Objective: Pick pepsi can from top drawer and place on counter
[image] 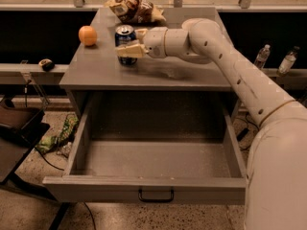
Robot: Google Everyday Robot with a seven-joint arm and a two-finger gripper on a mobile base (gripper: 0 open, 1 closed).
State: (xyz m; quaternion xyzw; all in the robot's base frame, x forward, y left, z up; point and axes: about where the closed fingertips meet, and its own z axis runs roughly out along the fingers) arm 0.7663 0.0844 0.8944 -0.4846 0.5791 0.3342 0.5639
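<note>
Around the can: an orange ball [88, 35] sits to its left on the counter [163, 75], well apart from it. A crumpled snack bag [135, 9] lies at the back edge, just behind.
Beyond the counter: two clear bottles [262, 56] stand on the ledge to the right.
Top drawer [144, 188]: pulled out below the counter, with its dark handle [156, 194] at the front.
Pepsi can [124, 34]: upright on the counter, left of centre and toward the back.
My gripper [127, 42]: opening around the pepsi can, one finger across its near side and one behind it.
My arm: it rises from the lower right past the drawer's right side and bends above the counter's right end. The wrist section then runs level leftward to the can.
</note>
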